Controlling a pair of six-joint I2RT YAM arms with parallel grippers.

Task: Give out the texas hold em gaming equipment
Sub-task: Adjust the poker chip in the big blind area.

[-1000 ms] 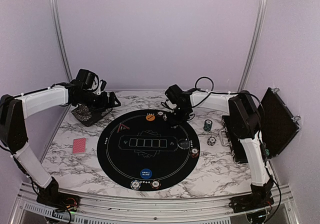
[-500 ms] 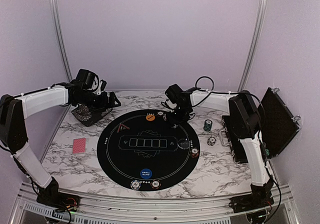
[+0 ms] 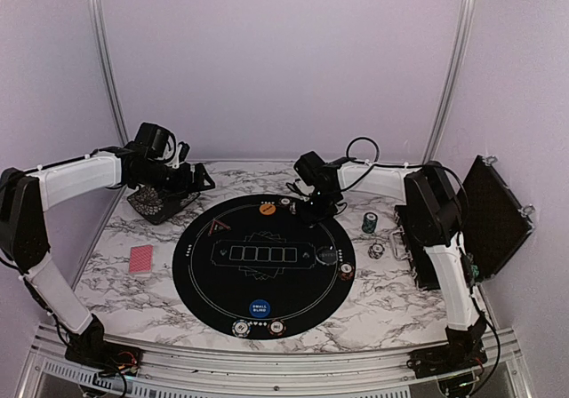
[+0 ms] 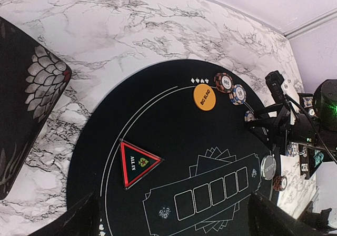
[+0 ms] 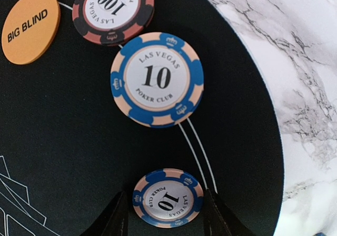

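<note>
Marble-patterned bench (image 3: 373, 300) carries a black mat (image 3: 204, 282), with the orange button (image 3: 267, 209) at its 12 o'clock rim, the blue button (image 3: 259, 308) at 6 o'clock, the triangular marker (image 3: 216, 229) toward 10 o'clock, red-backed cards (image 3: 141, 258) off the mat at 9 o'clock and a teal chip stack (image 3: 369, 223) off it at 2 o'clock. Over the 1 o'clock rim the right end effector (image 5: 166, 215) stands open, its fingers (image 5: 118, 217) either side of a blue 10 chip (image 5: 168, 194) lying flat on the mat, with a second blue chip (image 5: 157, 79) and a 100 chip (image 5: 112, 10) nearer the orange button. Beyond the mat at 10 o'clock, the left end effector (image 4: 174, 209) gapes wide, holding nothing.
</note>
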